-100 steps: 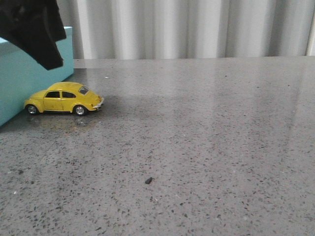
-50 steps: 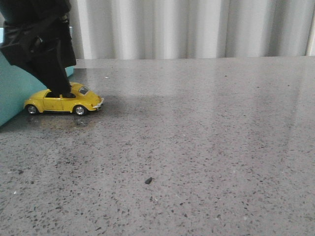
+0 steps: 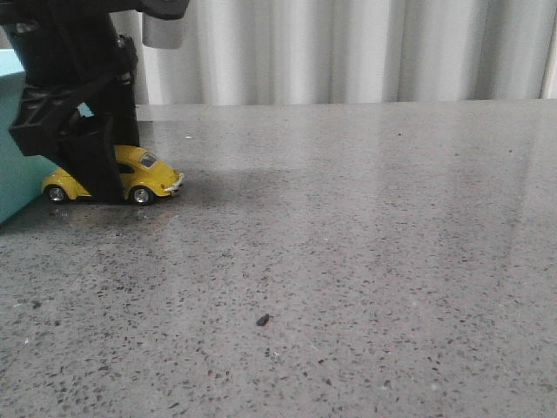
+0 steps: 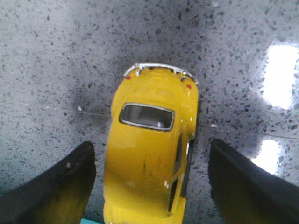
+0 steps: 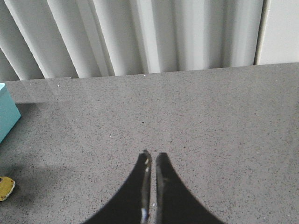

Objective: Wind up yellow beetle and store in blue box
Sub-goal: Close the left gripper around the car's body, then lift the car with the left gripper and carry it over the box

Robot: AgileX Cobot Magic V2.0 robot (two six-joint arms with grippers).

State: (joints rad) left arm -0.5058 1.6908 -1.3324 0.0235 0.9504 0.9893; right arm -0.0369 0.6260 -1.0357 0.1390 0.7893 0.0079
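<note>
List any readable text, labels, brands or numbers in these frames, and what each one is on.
None can be read.
Beetle: no badge, plate or lettering shows on its roof or bodywork; the front view shows none on its side either.
Blue box: the visible faces are plain, with no print.
Left gripper and right gripper: black fingers, no markings.
Table and curtain: no signs or labels.

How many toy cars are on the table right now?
1. The yellow beetle sits at the table's left, beside the blue box, between the open left pincer's fingers. The box's inside is not visible, so another could be hidden there.
</note>
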